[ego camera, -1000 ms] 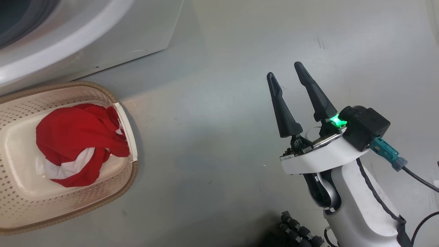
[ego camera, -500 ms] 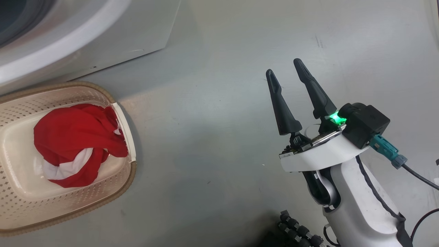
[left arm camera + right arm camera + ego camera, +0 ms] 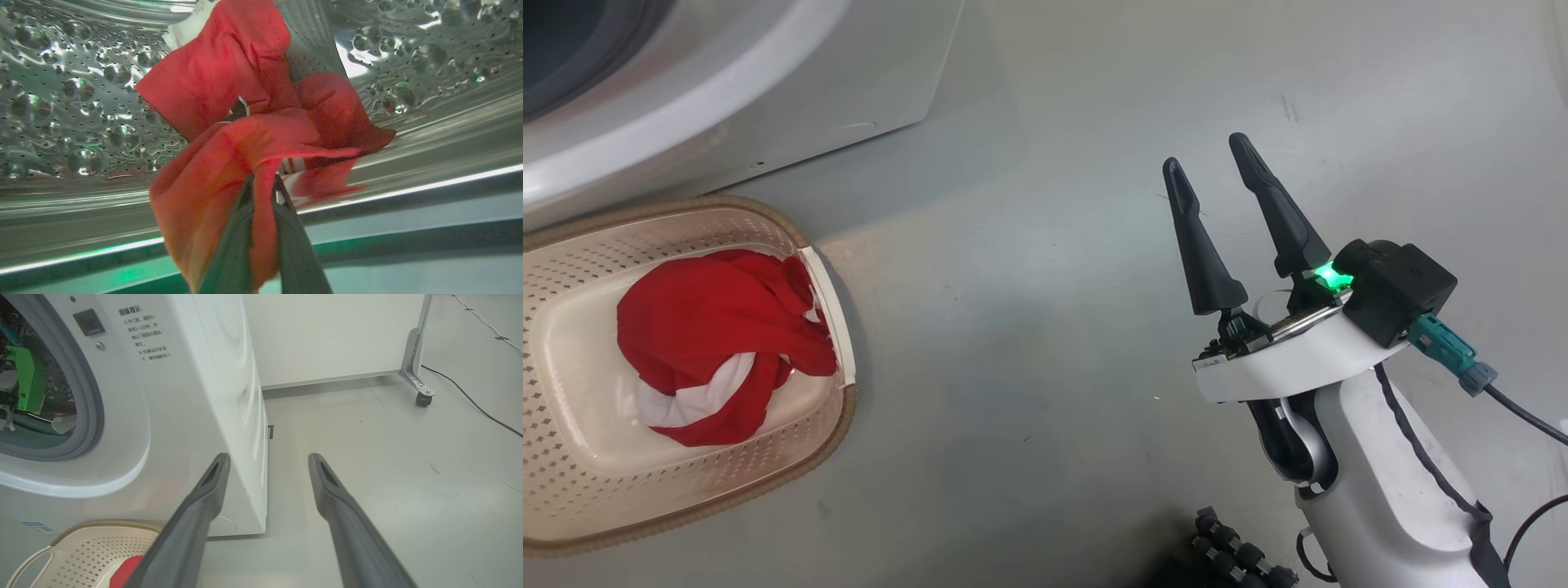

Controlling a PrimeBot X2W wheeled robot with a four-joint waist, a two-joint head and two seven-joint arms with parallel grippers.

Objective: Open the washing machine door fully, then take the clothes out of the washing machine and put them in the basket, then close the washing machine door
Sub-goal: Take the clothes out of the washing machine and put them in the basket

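A washing machine [image 3: 768, 90] stands on the floor [image 3: 1029, 286] at the robot's front left. A basket [image 3: 556, 457] sits on the floor just in front of the machine, close to its foot. A bundle of clothes [image 3: 703, 327] lies in the basket, pressed toward its right end wall. To the right, well apart from the basket, the right gripper [image 3: 1205, 153] hangs above the floor with its fingers spread apart. Inside the machine's drum [image 3: 61, 102], the left gripper [image 3: 264, 181] has its fingers pinched together on another garment [image 3: 229, 81], with the drum wall behind it. Behind the machine and to its right, a wall panel [image 3: 327, 335] stands on a wheeled leg [image 3: 416, 363]. A cable [image 3: 470, 400] runs along the floor beside that leg.
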